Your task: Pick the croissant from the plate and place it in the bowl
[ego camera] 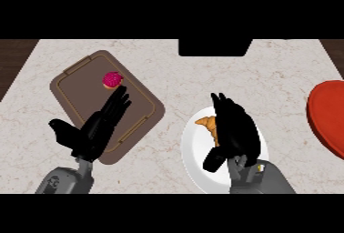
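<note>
Right hand [234, 132] open, fingers straight, over the white plate [194, 150], just right of the croissant [209, 125] lying on the plate. Left hand [94, 129] open over brown tray [74, 86]; pink cupcake [112, 80] at its fingertips. Red bowl [329, 116] far right.

- A brown tray [80, 82] sits on the left half of the counter [174, 77], turned at an angle, with rounded corners and a raised rim.
- A small pink, rounded item [112, 80] lies inside the tray, near its far end.
- A dark rectangular block [215, 47] is at the counter's far edge, centre.
- The counter itself is pale, veined stone, with dark wood showing at its far corners.
</note>
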